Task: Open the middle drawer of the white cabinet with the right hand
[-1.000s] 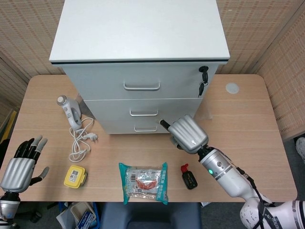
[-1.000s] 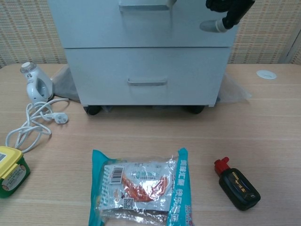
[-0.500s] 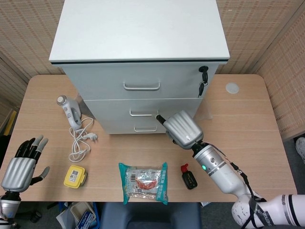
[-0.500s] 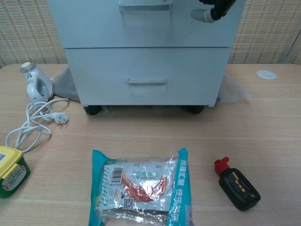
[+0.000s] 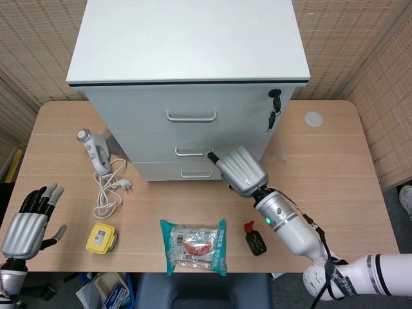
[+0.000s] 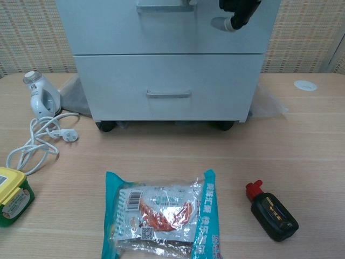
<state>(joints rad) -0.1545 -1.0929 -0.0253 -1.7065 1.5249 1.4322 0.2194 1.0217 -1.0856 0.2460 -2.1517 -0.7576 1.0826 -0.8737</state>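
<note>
Right robot hand (image 5: 241,170) shifted left since earlier frame, fingertip now at right end of middle drawer handle (image 5: 193,152), frame centre. Back of hand faces camera; finger spread: cannot tell. Drawer shut. Left robot hand (image 5: 29,222) spread, idle, lower left above counter (image 5: 335,174).

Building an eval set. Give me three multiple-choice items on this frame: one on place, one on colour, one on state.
1. Where is the snack packet?
A. on the cabinet top
B. on the table in front of the white cabinet
C. in the left robot hand

2. What colour is the small bottle's cap?
A. red
B. blue
C. white

3. How is the middle drawer?
A. pulled fully out
B. removed
C. closed

Answers:
1 B, it lies flat on the wood below the drawers.
2 A, a red cap tops the black bottle.
3 C, its front sits flush, with the right robot hand at the handle.
</note>
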